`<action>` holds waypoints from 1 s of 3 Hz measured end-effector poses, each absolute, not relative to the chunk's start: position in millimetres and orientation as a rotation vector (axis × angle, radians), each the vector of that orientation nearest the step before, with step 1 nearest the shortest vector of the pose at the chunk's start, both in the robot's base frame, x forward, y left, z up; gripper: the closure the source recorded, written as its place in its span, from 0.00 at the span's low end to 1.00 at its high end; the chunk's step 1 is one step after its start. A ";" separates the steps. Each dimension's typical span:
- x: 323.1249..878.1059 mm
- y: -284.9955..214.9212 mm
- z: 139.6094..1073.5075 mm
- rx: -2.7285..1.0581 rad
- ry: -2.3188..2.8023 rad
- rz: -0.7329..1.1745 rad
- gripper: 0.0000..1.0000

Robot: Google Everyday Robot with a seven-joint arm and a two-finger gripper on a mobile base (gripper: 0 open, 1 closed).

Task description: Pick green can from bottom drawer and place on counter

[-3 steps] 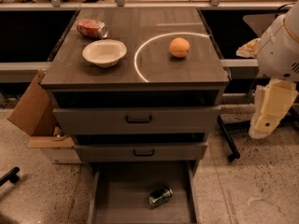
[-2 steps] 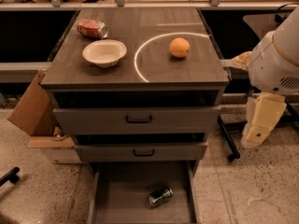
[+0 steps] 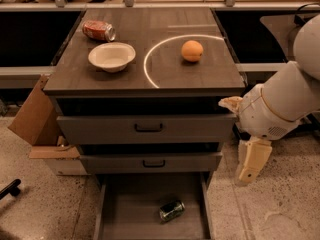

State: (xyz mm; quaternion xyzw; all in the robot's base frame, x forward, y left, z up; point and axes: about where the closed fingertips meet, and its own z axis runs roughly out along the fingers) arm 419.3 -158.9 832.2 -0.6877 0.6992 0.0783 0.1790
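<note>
Camera view.

A: Where is the small dark green shiny metal can [image 3: 171, 210] lying?

B: It is lying on its side in the grey-brown three-drawer cabinet [image 3: 70, 134], on the flat floor of the wide bottom drawer [image 3: 125, 219]. That drawer is standing pulled out at the cabinet's foot, and the can is resting right of the drawer's middle, clear of the walls.

A: And the cream two-finger gripper [image 3: 246, 176]?

B: It is hanging to the right of the cabinet, outside it, level with the lower black-handled drawer [image 3: 154, 163] and above the can's level. It is pointing down at the speckled floor [image 3: 280, 209] and touching nothing. It is wide open. The thick white arm [image 3: 285, 99] is reaching in from the right, its joint sitting near the cabinet's upper right corner.

A: What is sitting on the cabinet's top?

B: The dark wood-grain counter [image 3: 200, 76] is carrying a round orange fruit [image 3: 192, 50] inside a thin white curved line [image 3: 148, 59], a shallow white bowl [image 3: 112, 57] left of that line, and a red-orange can [image 3: 98, 30] lying on its side at the far left corner. The upper black-handled drawer [image 3: 148, 128] is sitting shut.

A: Anything on the cabinet's left?

B: A brown cardboard box [image 3: 32, 116] is leaning against that side.
</note>
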 end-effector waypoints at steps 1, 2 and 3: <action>419.7 -159.0 829.1 -1.942 1.976 0.228 0.00; 419.7 -152.9 802.0 -1.956 1.953 0.260 0.00; 418.7 -142.3 759.3 -1.971 1.929 0.322 0.00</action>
